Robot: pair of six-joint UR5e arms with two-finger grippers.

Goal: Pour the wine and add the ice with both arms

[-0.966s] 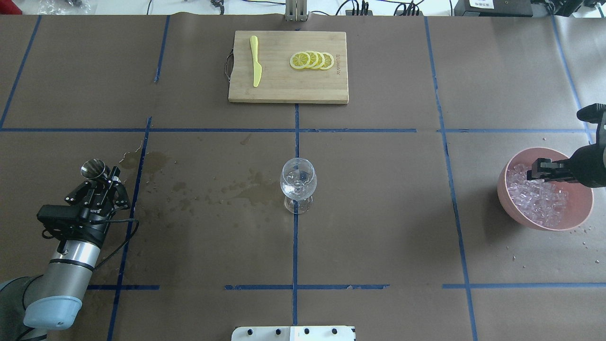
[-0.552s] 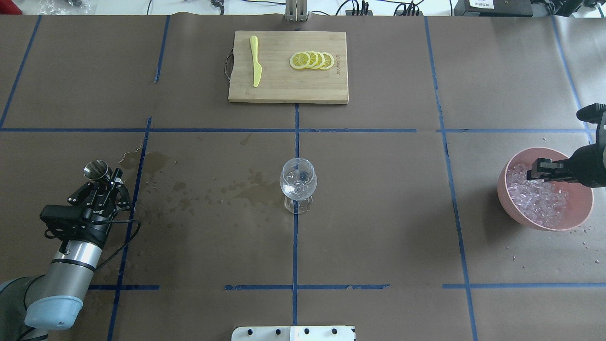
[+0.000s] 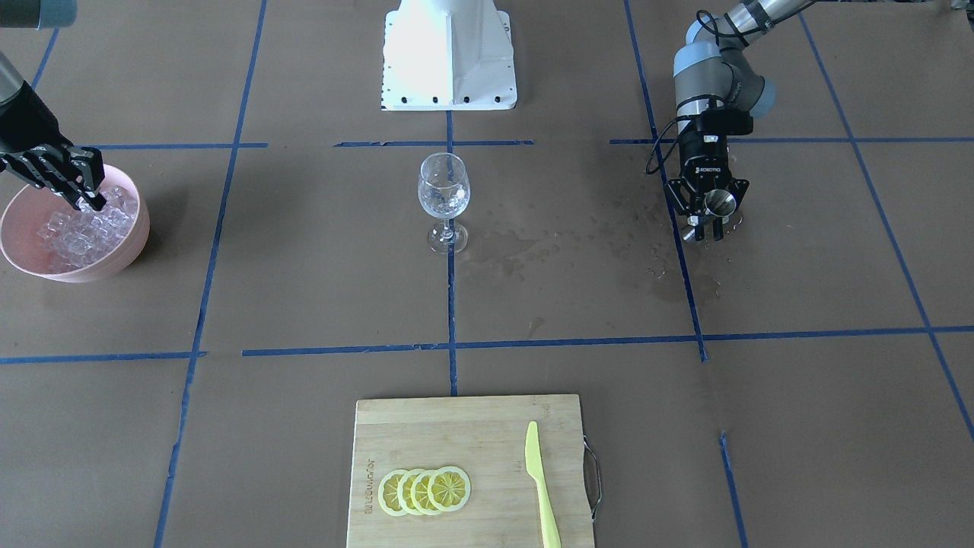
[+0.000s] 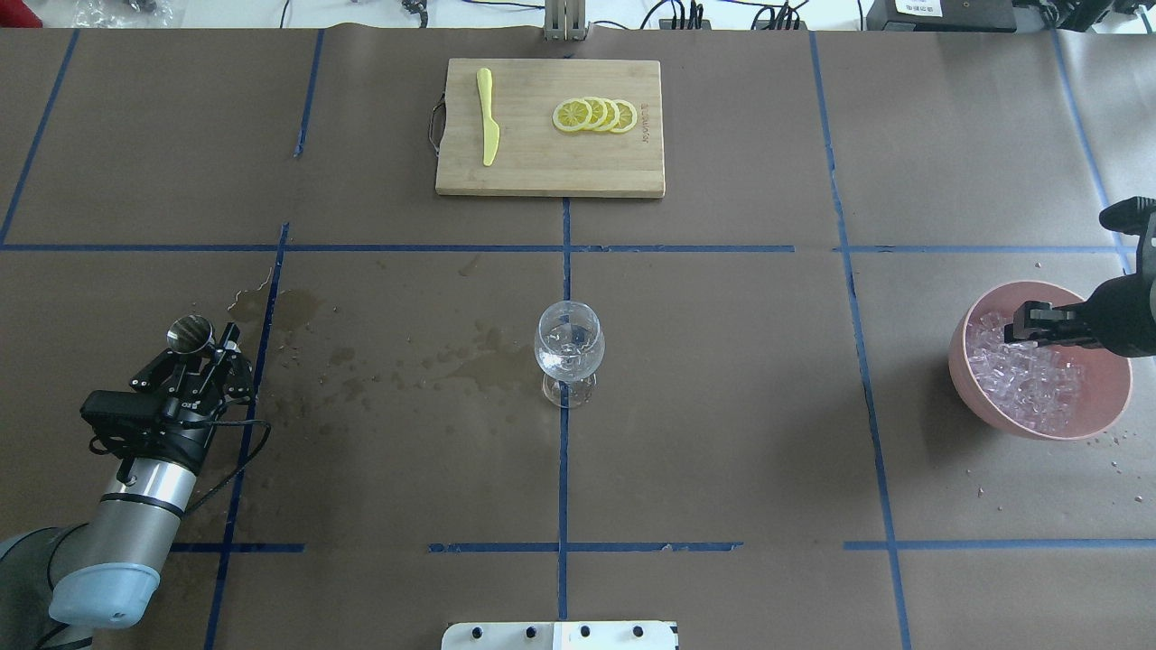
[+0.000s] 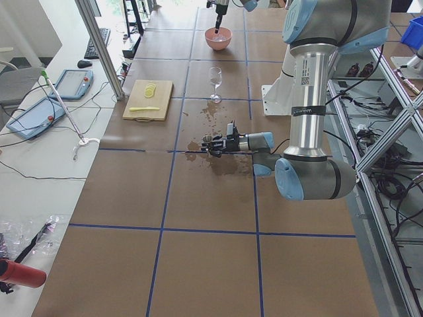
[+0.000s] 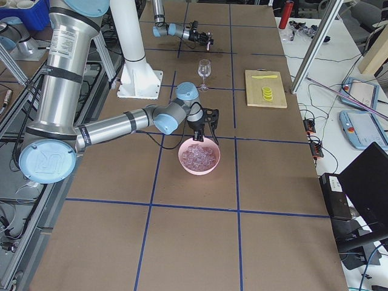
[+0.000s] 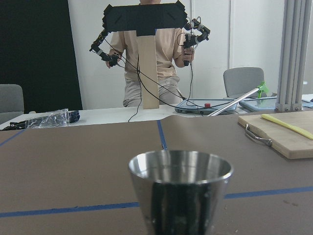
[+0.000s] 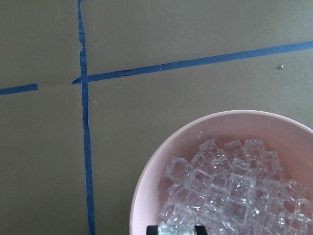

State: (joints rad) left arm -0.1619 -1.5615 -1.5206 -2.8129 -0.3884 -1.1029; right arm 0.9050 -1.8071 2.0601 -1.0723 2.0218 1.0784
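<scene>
A wine glass (image 4: 569, 348) stands at the table's centre with clear, glossy contents low in its bowl (image 3: 444, 199). My left gripper (image 4: 206, 350) at the near left is starting to open around a steel measuring cup (image 4: 190, 334), held upright just above the table. The cup fills the lower middle of the left wrist view (image 7: 180, 196). A pink bowl (image 4: 1111, 406) of ice cubes (image 4: 1030, 384) sits at the far right. My right gripper (image 4: 1020, 327) points down into the ice. In the right wrist view its tips (image 8: 176, 229) are closed on a clear cube.
A wooden cutting board (image 4: 542, 171) at the far centre holds lemon slices (image 4: 596, 115) and a yellow knife (image 4: 488, 117). Wet stains (image 4: 433, 361) lie between the cup and the glass. The white pedestal (image 3: 449, 53) stands at the robot's side. A person (image 7: 146, 54) stands beyond the far edge.
My left gripper has barely moved with the cup. The right gripper has stayed in the ice bowl.
</scene>
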